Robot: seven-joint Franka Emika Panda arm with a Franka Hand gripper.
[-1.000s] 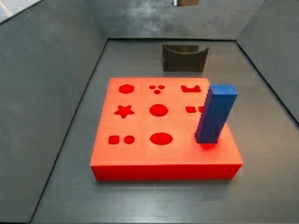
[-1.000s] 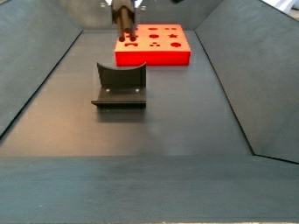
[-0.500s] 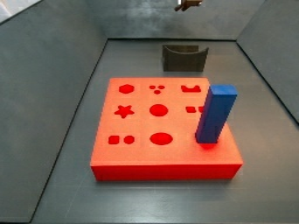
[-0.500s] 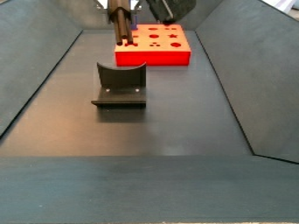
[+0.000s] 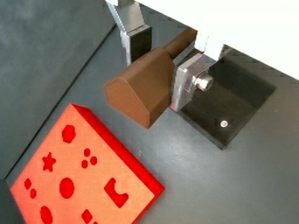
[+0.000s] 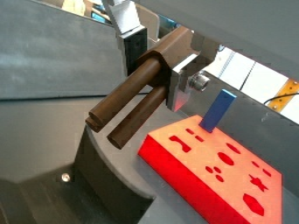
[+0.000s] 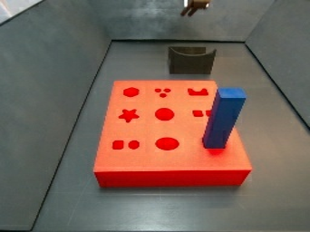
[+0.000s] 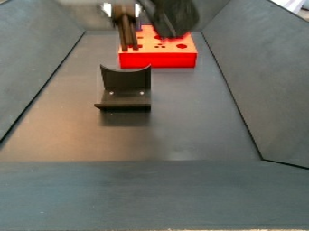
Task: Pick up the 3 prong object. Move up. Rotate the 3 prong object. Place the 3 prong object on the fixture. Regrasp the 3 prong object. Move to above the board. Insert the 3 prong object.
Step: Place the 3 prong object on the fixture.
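The 3 prong object is a brown wooden peg, and my gripper is shut on its thick end. In a wrist view its long prongs point away from the fingers. In one side view the gripper hangs high at the upper edge, above the dark fixture, with the peg hanging below it. The fixture stands on the floor in front of the red-orange board. The board lies flat with its shaped holes showing.
A tall blue block stands upright in the board near one edge and also shows in a wrist view. Sloping grey walls close in the dark floor on both sides.
The gripper has turned at the wrist with the peg in it and dropped slightly into view. The board, the blue block and the fixture have not moved.
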